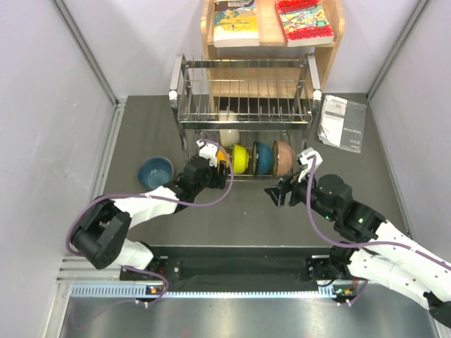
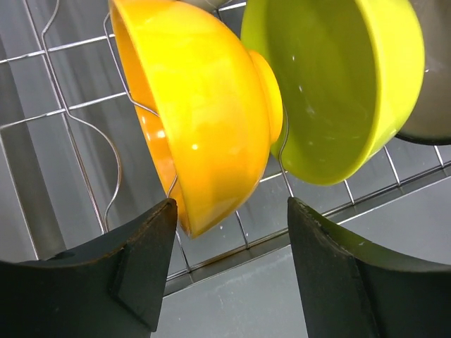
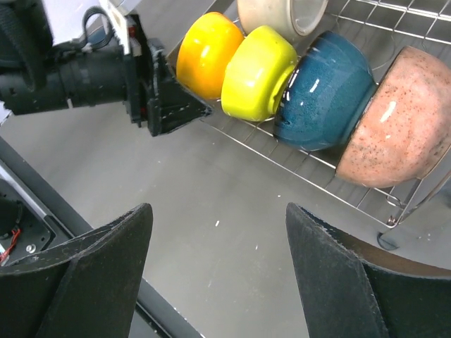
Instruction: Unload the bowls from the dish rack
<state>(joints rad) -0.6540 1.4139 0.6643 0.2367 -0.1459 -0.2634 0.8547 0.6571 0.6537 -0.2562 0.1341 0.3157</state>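
**Left gripper (image 2: 232, 211) open at the orange bowl (image 2: 204, 120)**

Black fingers (image 2: 141, 260) of the left gripper fill the bottom of its wrist view. They are spread apart, and the lower rim of the orange bowl dips between them. The rim is close to the left-hand finger, but I cannot tell whether it touches. That bowl stands on edge in the lower tier of the dish rack (image 1: 243, 105), first in a row of four. Next to it come a lime-yellow bowl (image 2: 331, 84), a teal-blue bowl (image 3: 324, 91) and a speckled pink bowl (image 3: 394, 120), all pressed close together. A cream bowl (image 3: 282, 14) sits behind the row, deeper in the rack. A light blue bowl (image 1: 155, 172) rests upright on the table (image 1: 246, 211), left of the rack and apart from it. The right gripper (image 3: 218, 215) hangs over bare table in front of the rack's right half, jaws wide with nothing between them. Behind the rack stands a wooden shelf (image 1: 338, 28) with books (image 1: 236, 24). A printed sheet (image 1: 343, 121) lies to the right of the rack.
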